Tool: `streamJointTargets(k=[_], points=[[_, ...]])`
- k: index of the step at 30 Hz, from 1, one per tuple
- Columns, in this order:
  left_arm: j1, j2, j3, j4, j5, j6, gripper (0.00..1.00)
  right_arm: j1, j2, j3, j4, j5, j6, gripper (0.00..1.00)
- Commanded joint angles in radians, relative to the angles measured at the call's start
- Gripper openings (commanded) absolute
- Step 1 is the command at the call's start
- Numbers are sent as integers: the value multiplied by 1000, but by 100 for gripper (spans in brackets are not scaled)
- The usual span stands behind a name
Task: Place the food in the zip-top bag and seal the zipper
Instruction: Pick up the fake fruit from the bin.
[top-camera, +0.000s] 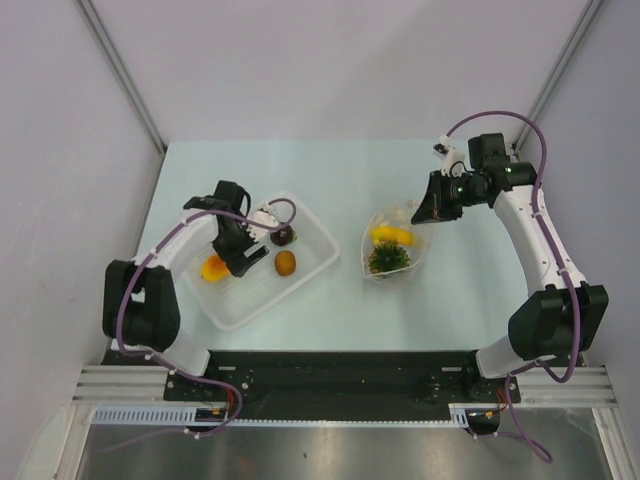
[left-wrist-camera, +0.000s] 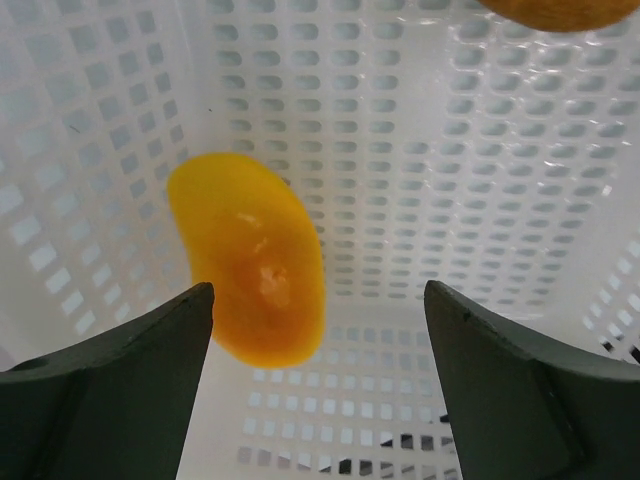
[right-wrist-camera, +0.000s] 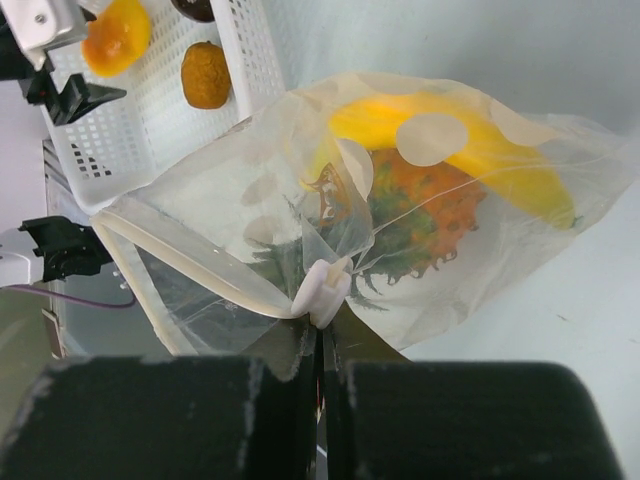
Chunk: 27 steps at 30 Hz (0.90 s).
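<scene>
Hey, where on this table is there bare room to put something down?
The far table strip beyond the basket and bag is bare, as is the near strip in front of them. The gap between basket and bag is narrow. Crowded: the basket, with fruit and the left hand in it.

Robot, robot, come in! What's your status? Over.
Left tool open over orange piece in basket. Right tool shut on zip-top bag edge. Banana, pineapple inside. Nothing blocking.

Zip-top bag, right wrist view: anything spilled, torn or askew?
Nothing stands out. The zip-top bag gapes open, its mouth edge pinched in the shut right gripper, with the banana and pineapple inside. No tear or spill shows. The basket sits at an angle on the table, nothing more.
</scene>
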Motion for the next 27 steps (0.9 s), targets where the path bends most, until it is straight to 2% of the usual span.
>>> streamJointTargets(k=[1, 8, 11, 14, 15, 17, 18, 19, 22, 23, 24, 26, 27], points=[[5, 92, 5, 88, -102, 26, 88, 11, 15, 31, 1, 22, -31, 0], [5, 133, -51, 129, -98, 26, 87, 19, 18, 42, -2, 33, -34, 0], [-1, 134, -70, 123, -81, 27, 77, 20, 15, 42, -2, 37, -33, 0], [-4, 104, -42, 79, -14, 12, 59, 20, 12, 40, -5, 40, -36, 0], [-6, 94, 0, 59, 9, 8, 48, 20, 13, 37, -4, 39, -34, 0], [-13, 61, 59, 2, 106, -26, 40, 20, 13, 32, -1, 36, -33, 0], [-17, 26, 138, -18, 150, -35, 32, 22, 13, 32, -1, 31, -31, 0], [-18, 5, 183, -55, 275, -49, 30, 20, 12, 32, 1, 29, -29, 0], [-33, -73, 347, -37, 474, -141, 29, 20, 19, 34, 1, 29, -29, 0], [-52, -97, 376, -3, 593, -210, 29, 20, 21, 37, 1, 31, -29, 0], [-66, -120, 409, 41, 644, -247, 28, 16, 19, 37, -1, 34, -32, 0], [-119, -202, 398, 256, 748, -393, 28, 14, 22, 39, 1, 42, -31, 0], [-144, -229, 350, 357, 755, -446, 28, 7, 25, 39, 2, 57, -29, 0]])
